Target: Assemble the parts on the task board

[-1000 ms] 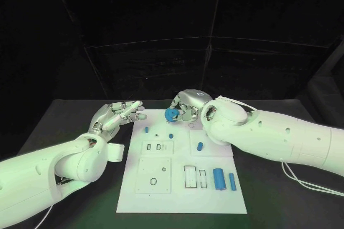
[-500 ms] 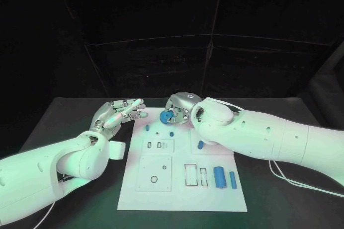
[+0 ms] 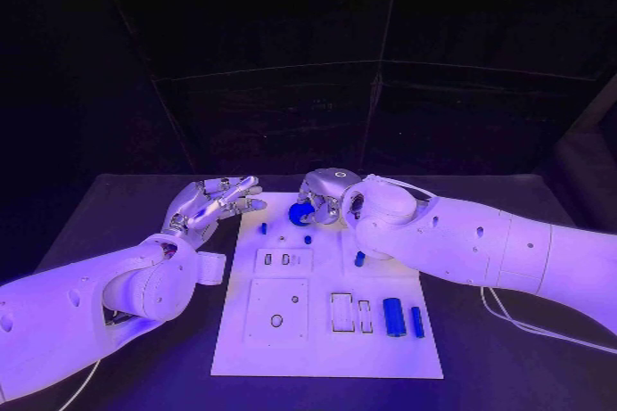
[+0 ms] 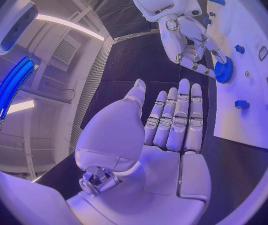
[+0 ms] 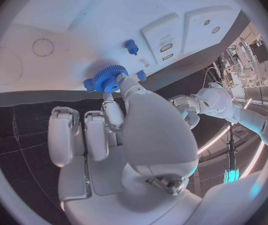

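The white task board (image 3: pixel 250 340) lies in the middle of the black table. My right hand (image 3: pixel 328 192) hovers over its far end and pinches a blue gear (image 3: pixel 301 213) at its fingertips; the gear (image 5: pixel 111 78) hangs just above the board (image 5: pixel 78 15), and the gear (image 4: pixel 223 70) also shows below the right hand (image 4: pixel 186 35). My left hand (image 3: pixel 209 202) hangs open beside the board's far left corner, its fingers (image 4: pixel 178 116) straight and holding nothing. Small blue pegs (image 3: pixel 262 227) (image 3: pixel 306 239) stand in the board near the gear.
Another blue part (image 3: pixel 360 258) sits mid-board on the right. Two blue cylinders (image 3: pixel 393 317) (image 3: pixel 416 322) lie near the board's front right, beside rectangular slots (image 3: pixel 341 312). A plate with an oval hole (image 3: pixel 276 320) sits front left. Bare black table (image 3: pixel 116 215) surrounds the board.
My right hand has carried the gear a little to the left and lower over the board's far end. The left hand has barely moved.
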Tool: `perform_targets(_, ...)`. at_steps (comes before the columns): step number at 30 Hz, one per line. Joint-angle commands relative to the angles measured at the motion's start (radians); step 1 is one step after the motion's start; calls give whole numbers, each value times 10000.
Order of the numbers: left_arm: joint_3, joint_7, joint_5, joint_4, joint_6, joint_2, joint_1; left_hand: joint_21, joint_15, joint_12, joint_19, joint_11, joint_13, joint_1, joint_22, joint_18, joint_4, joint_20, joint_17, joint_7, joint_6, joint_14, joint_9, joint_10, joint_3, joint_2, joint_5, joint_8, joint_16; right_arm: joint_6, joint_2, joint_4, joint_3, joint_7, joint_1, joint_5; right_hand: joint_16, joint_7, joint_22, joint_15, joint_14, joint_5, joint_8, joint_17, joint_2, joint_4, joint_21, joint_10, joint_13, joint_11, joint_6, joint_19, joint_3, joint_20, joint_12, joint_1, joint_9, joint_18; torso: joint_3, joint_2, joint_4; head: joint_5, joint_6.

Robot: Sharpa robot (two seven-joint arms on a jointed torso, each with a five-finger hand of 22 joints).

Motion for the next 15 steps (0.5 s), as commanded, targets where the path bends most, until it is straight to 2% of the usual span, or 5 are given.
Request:
perform_targets(1, 10, 78, -53, 10, 51, 7, 15, -34, -4, -41, 45, -3, -8, 40, -16, 155, -55, -4, 17, 11, 65, 51, 0, 60, 17, 93, 50, -41, -58, 320, 18, -17, -9, -203, 7, -111, -55, -52, 1058, 91, 628, -62, -147, 514, -65, 37, -4, -80, -88, 74, 316, -34, 51, 73, -142, -174, 421, -177, 3, 1, 10, -5, 1)
perform_targets(8, 10, 75, -53, 4, 46, 11, 15, -37, -2, -48, 46, 0, -9, 40, -19, 155, -59, -3, 18, 15, 61, 49, -1, 56, 16, 93, 49, -47, -64, 174, 22, -55, -10, -459, 6, -104, -76, 166, 970, 266, 621, -138, -621, 489, -379, 278, -53, -307, -355, 283, -566, -105, -173, 226, -507, -701, 356, -158, -3, -2, 7, -16, 8)
perform_targets(12, 10, 72, -53, 4, 45, 10, 15, -45, 2, -62, 45, 6, -12, 42, -25, 153, -69, -2, 19, 22, 51, 44, -5, 46, 14, 94, 49, -59, -76, 335, 37, -72, -11, -403, 6, 8, -75, 269, 938, 370, 621, 74, -618, 498, -512, 784, -75, -419, -477, 393, -1039, -131, -676, 340, -659, -1276, 375, -148, -8, 0, 4, -20, 12)
perform_targets(15, 10, 49, -53, 4, 49, 11, 15, -60, 12, -95, 45, 27, -18, 27, -37, 150, -79, 2, 23, 52, 22, 38, -11, 15, 1, 92, 48, -88, -99, 580, 50, -87, -11, -362, 5, 104, -70, 298, 925, 409, 620, 473, -576, 511, -429, 1261, -86, -458, -489, 434, -1077, -143, -1126, 390, -675, -1754, 403, -143, -3, 1, 9, -15, 12)
